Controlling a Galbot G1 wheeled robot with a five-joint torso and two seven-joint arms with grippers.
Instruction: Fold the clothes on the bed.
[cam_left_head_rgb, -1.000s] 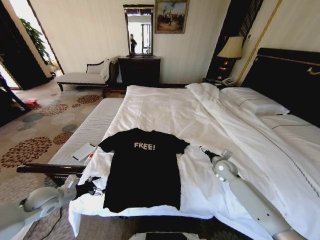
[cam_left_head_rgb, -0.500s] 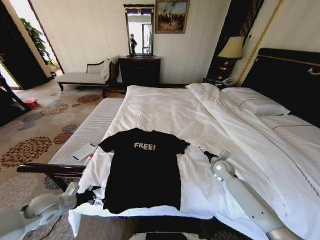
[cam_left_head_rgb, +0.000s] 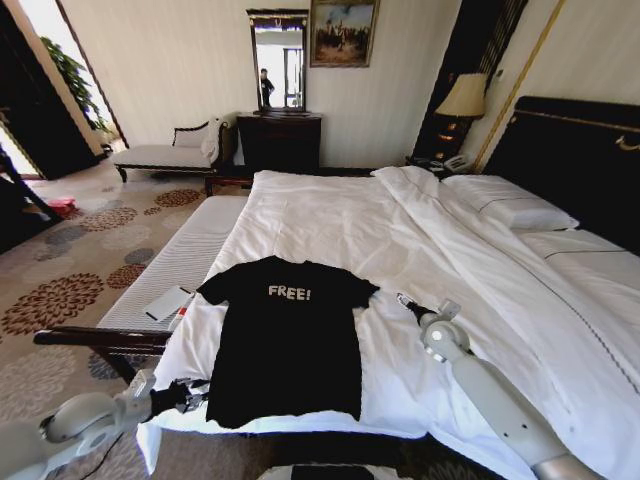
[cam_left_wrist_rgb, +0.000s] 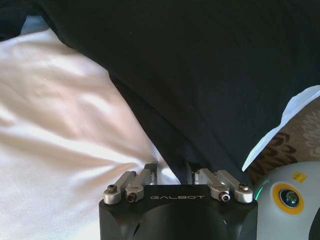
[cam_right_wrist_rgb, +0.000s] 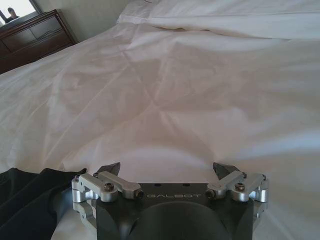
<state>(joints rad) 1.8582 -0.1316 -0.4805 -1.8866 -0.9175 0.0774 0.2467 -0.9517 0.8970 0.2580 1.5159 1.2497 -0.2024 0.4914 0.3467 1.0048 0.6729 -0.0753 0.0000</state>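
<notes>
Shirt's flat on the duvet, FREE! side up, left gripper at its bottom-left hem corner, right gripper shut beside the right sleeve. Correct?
Not quite: the right gripper is open, fingers spread wide over the duvet, as the right wrist view shows. The rest stands: shirt flat, lettering up, left gripper at its bottom-left hem corner.

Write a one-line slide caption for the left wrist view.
Left tool, fingers narrowly apart, at the edge of the black T-shirt lying on the white duvet.

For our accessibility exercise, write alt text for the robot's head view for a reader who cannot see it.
A black T-shirt with white "FREE!" lettering lies flat, face up, near the foot of a large white bed. The left gripper is at the shirt's lower left corner; the right gripper rests open on the duvet just right of it.
</notes>
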